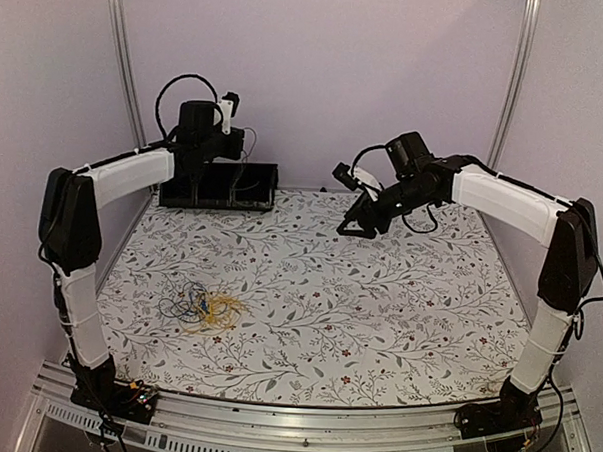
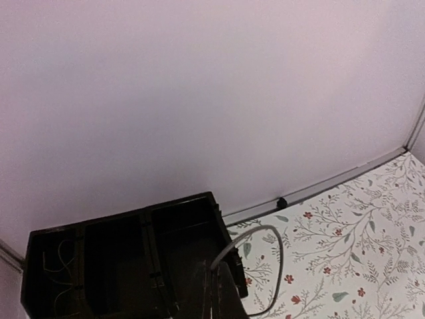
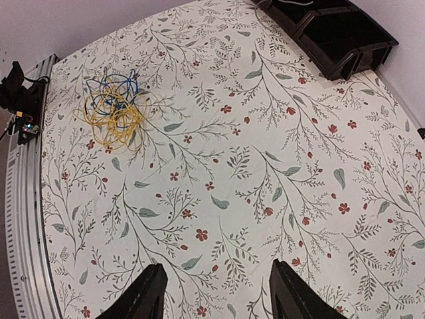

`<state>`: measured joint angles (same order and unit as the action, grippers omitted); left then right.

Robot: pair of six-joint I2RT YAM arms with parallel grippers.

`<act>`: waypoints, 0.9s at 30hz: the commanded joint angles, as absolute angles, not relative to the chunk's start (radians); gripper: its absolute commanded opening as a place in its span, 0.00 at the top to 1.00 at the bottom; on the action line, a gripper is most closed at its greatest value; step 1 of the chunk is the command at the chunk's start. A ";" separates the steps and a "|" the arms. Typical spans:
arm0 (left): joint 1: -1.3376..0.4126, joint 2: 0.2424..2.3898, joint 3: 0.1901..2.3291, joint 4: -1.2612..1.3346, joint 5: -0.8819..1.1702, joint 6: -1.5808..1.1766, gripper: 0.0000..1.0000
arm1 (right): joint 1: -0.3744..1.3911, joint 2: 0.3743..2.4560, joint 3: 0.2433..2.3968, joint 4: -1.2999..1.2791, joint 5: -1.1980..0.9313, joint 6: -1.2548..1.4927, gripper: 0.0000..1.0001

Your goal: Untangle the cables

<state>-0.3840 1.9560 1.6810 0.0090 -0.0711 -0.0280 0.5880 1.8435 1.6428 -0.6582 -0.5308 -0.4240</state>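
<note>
The cables (image 1: 203,307) lie in a loose tangle of yellow, blue and black wire on the floral table, near the front left; the right wrist view shows this tangle of cables (image 3: 113,106) at upper left. My left gripper (image 1: 237,136) hangs over the black bin (image 1: 253,199) at the back left. In the left wrist view it (image 2: 219,292) is shut on a thin grey cable (image 2: 279,266) that loops out over the bin's right edge. My right gripper (image 1: 350,226) hovers open and empty above the back middle of the table, far from the tangle, its fingers (image 3: 149,296) partly apart.
The black bin (image 2: 119,222) has three compartments; thin pale wires (image 2: 56,262) lie in the leftmost one. It stands against the back wall (image 2: 199,100). A metal rail (image 1: 303,426) runs along the near edge, with a small connector block (image 3: 23,123) at its left end.
</note>
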 commanded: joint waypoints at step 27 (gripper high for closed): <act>0.049 2.552 2.182 0.333 0.047 -0.093 1.00 | 0.586 1.774 1.474 -0.742 -0.475 -0.446 0.44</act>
